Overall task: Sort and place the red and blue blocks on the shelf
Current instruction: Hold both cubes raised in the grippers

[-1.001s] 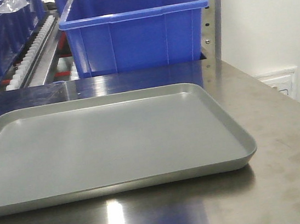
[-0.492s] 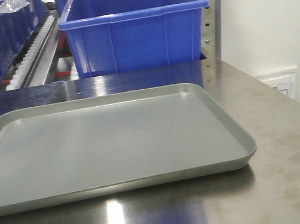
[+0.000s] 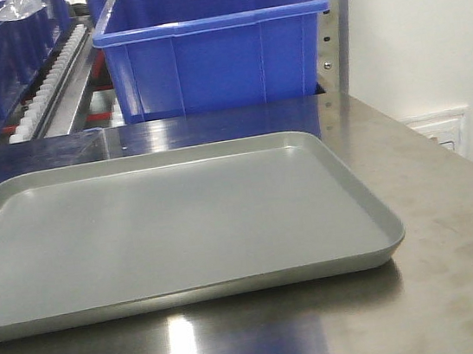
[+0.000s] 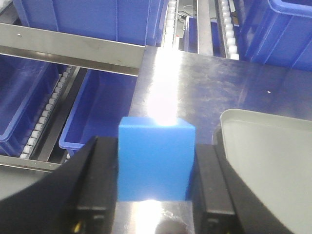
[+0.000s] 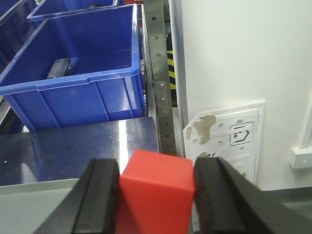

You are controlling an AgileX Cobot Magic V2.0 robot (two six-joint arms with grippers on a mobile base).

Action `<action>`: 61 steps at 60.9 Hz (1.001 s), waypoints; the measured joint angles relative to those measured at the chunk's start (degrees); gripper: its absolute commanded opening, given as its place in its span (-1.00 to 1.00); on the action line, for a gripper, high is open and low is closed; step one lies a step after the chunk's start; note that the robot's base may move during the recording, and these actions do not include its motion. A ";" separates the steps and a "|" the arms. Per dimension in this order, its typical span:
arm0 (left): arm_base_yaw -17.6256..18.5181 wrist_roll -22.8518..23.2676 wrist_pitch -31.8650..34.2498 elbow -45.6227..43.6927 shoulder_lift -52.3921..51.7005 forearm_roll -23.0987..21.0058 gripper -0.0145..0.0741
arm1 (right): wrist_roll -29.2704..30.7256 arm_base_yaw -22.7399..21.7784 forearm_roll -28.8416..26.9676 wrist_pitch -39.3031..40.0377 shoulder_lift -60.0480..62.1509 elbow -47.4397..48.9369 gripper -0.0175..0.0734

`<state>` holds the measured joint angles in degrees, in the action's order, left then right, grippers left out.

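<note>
Left tool clamps the matte blue cube — right tool the red cube.

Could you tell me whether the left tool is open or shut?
Shut on the blue block: the left tool's fingers press against both its sides in the wrist view.

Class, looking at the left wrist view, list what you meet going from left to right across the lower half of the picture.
Black finger → blue block → second black finger → grey tray.
</note>
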<state>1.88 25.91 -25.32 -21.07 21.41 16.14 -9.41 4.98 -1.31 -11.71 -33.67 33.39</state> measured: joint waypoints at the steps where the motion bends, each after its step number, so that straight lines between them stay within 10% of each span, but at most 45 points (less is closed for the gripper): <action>1: 0.00 0.00 0.03 0.16 -0.15 0.00 -0.40 | 0.00 0.00 0.00 0.00 0.00 0.00 -0.51; 61: 0.00 0.00 2.50 0.69 -0.60 0.00 -0.40 | 0.00 0.00 0.00 0.00 0.00 0.00 -0.51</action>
<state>1.88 25.91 -22.82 -20.39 20.81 16.14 -9.41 4.98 -1.31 -11.71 -33.67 33.39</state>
